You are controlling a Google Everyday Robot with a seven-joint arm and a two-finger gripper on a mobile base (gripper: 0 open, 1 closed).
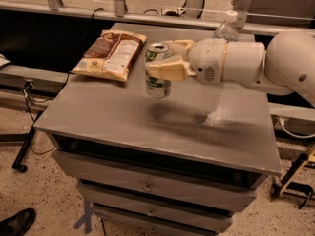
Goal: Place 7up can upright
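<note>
The 7up can (158,85) is a small silver can with green lettering. It is upright, held in the air a little above the grey table top (123,117); its shadow lies on the table below and to the right. My gripper (162,68) reaches in from the right and is shut on the can's upper half, with the cream fingers (170,70) across its front. The can's shiny top rim shows above the fingers.
A brown and white snack bag (112,54) lies flat at the table's back left. A clear plastic water bottle (227,27) stands at the back, partly hidden behind my arm. Drawers are below the table front. A shoe (15,223) is on the floor, lower left.
</note>
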